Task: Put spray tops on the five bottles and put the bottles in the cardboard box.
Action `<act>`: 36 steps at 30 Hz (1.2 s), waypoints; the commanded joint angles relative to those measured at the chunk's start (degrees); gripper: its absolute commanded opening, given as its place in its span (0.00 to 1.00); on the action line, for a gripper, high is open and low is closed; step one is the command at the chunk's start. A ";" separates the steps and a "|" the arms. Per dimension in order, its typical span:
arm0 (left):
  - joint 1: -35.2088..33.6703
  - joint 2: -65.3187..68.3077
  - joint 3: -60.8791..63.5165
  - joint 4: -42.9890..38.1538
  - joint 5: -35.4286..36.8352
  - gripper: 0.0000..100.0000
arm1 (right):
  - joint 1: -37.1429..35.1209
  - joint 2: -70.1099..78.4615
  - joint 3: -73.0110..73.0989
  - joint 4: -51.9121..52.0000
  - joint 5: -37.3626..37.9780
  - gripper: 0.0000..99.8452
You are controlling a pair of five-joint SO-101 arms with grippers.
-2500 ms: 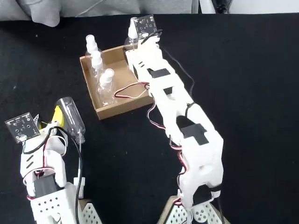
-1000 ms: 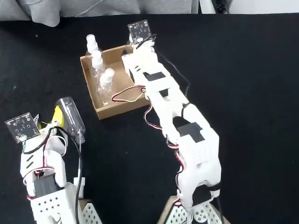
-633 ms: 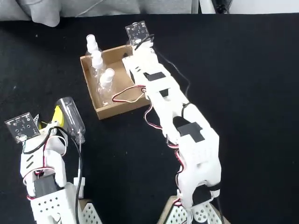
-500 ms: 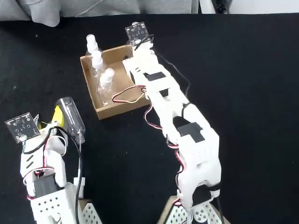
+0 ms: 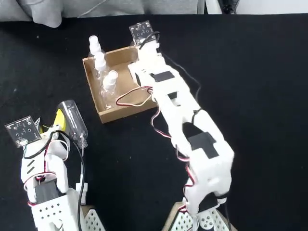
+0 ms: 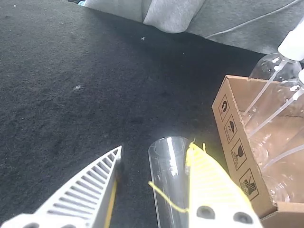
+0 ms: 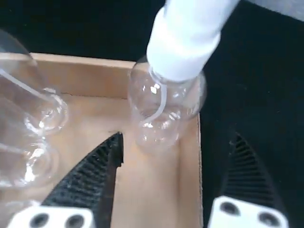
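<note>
The cardboard box (image 5: 120, 111) stands at the back left, with three spray-topped bottles (image 5: 100, 62) in a row along its left side. My right gripper (image 7: 176, 138) hangs open over the box's far right corner (image 7: 95, 71). Between its black fingers (image 7: 90, 180) a fourth bottle (image 7: 166, 104) with a white spray top stands upright in the box. At the front left my left gripper (image 5: 57, 122) is part open at a clear bottle without a top (image 5: 72, 120). In the left wrist view that bottle (image 6: 168, 180) rests against the yellow finger (image 6: 213, 194).
Black cloth covers the table, with open room on the right half (image 5: 255, 86). Grey fabric (image 5: 48, 12) lies along the back edge. The right arm's red and white cables (image 5: 134, 94) hang over the box's near right part.
The right arm's wrist has shifted slightly right over the box's far corner and its rear links have swung to the right. The left arm and its bottle have not moved.
</note>
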 commanded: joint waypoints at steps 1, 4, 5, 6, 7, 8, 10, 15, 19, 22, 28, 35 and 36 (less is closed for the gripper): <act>-0.22 -0.62 1.36 -1.23 -0.35 0.20 | -1.23 -8.92 1.71 1.49 0.44 0.29; -0.31 -0.62 1.36 -1.23 -0.26 0.20 | -1.49 -12.53 5.14 1.41 0.44 0.29; -0.40 -0.62 1.36 -1.23 -0.26 0.20 | -1.49 -13.67 6.20 1.41 0.44 0.29; -0.40 -0.62 1.36 -1.23 -0.26 0.20 | -1.49 -14.81 7.34 1.41 0.44 0.29; -0.40 -0.62 1.36 -1.23 -0.26 0.20 | -1.49 -15.96 8.40 1.41 0.44 0.29; -0.40 -0.62 1.36 -1.23 -0.26 0.20 | -1.41 -17.10 9.36 1.41 0.44 0.29; -1.80 -0.62 1.36 -1.23 -0.26 0.20 | -1.23 -19.30 11.03 1.41 0.44 0.29; -4.18 -0.62 1.19 -1.23 -0.18 0.20 | -1.23 -24.31 14.99 1.41 0.44 0.29; -6.11 -0.70 1.10 -1.23 -0.26 0.20 | -1.23 -28.53 18.07 1.41 0.35 0.29; -7.43 -0.70 1.01 -1.23 -0.26 0.20 | -1.32 -31.69 20.35 1.41 0.35 0.29; -7.60 -0.70 1.01 -1.23 -0.26 0.20 | -1.32 -38.73 24.40 1.49 0.26 0.29; -10.68 -0.70 0.92 -1.32 -0.18 0.20 | -1.58 -47.96 25.19 8.70 -2.90 0.29; -10.68 -0.70 0.92 -1.32 -0.18 0.20 | -1.58 -49.27 25.19 9.41 -2.90 0.29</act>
